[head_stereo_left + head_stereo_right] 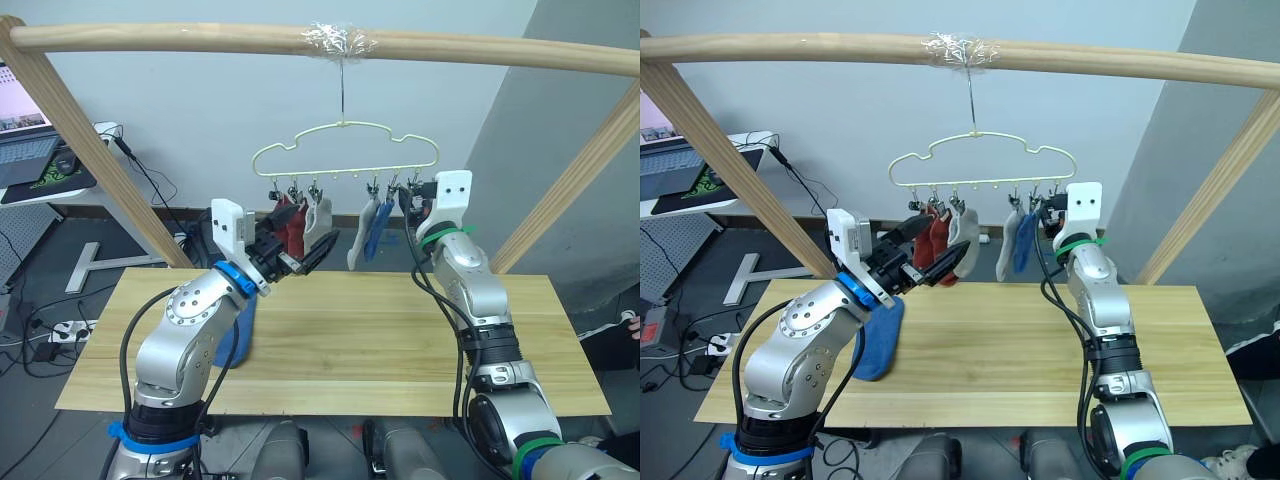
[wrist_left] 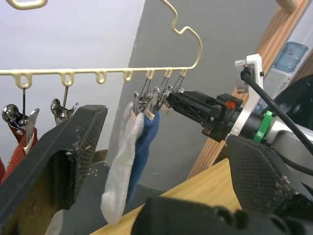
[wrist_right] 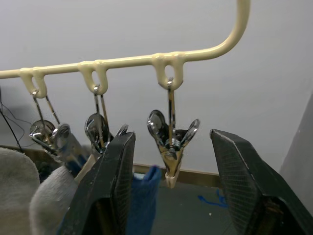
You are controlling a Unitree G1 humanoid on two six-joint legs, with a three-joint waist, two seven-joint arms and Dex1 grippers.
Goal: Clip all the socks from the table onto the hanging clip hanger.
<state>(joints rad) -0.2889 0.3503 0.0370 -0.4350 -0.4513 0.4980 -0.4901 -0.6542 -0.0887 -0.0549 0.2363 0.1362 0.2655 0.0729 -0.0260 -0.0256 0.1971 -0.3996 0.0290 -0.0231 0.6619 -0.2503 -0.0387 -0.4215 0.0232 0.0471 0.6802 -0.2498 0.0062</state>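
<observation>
The pale clip hanger [image 1: 345, 150] hangs from the wooden pole. Two rust red socks [image 1: 290, 225] and a grey sock [image 1: 318, 215] hang from its left clips. Another grey sock [image 1: 362, 240] and a blue sock [image 1: 378, 232] hang right of the middle. One more blue sock [image 1: 878, 340] lies on the table [image 1: 360, 340] at the left, partly behind my left arm. My left gripper [image 1: 305, 258] is open and holds nothing, just in front of the red socks. My right gripper [image 3: 171, 161] is raised at the hanger's right end, open, with the bare end clip [image 3: 171, 142] between its fingers.
The thick wooden frame has a top pole [image 1: 200, 38] and slanted legs at the left [image 1: 100, 150] and right [image 1: 570, 190] behind the table. A desk with a laptop [image 1: 25, 150] stands at the far left, with cables on the floor beneath.
</observation>
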